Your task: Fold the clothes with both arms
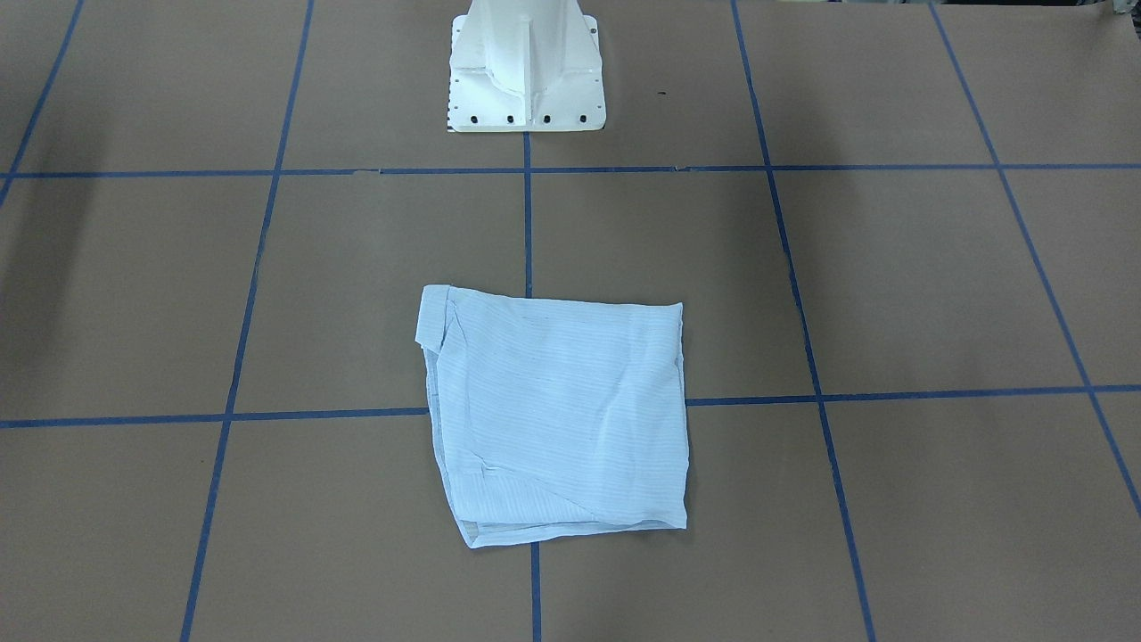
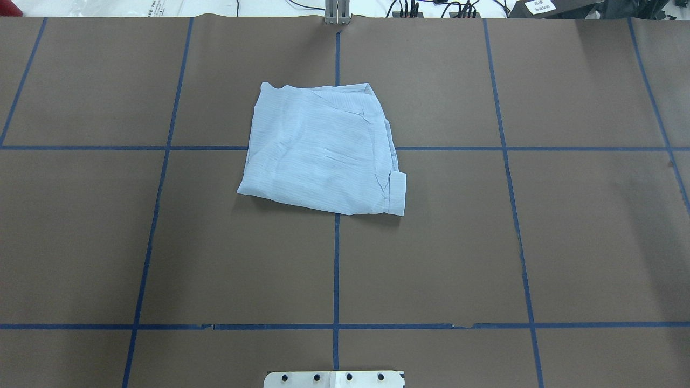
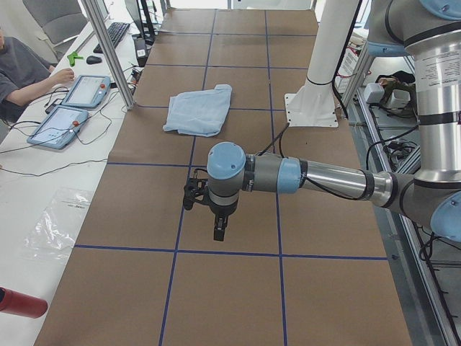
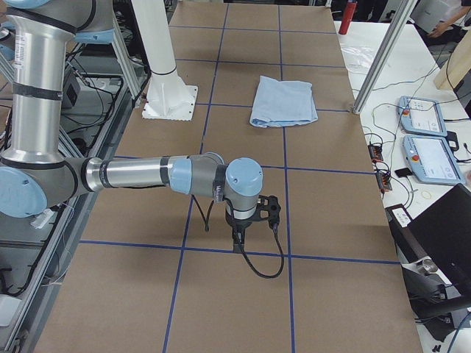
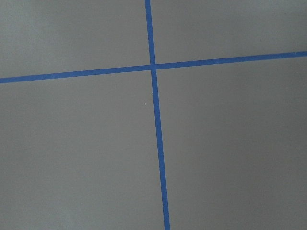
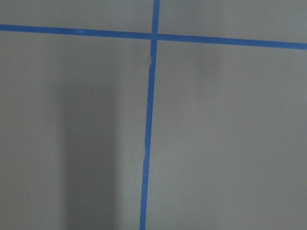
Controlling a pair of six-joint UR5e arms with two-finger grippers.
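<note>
1. The shirt [image 1: 557, 410] lies folded into a flat, rough square on the table [image 1: 936, 285], straight out from the white pedestal [image 1: 526, 80]; the folding looks finished.
2. The left hand [image 3: 218, 232] and right hand [image 4: 239, 237] hang far to either side of the pedestal, probably parked clear; how open they are cannot be told.

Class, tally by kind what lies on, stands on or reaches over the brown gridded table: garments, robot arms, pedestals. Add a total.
Folded pale-blue shirt: 1
Robot arms: 2 (left arm, right arm)
White pedestal: 1
Total: 4
</note>
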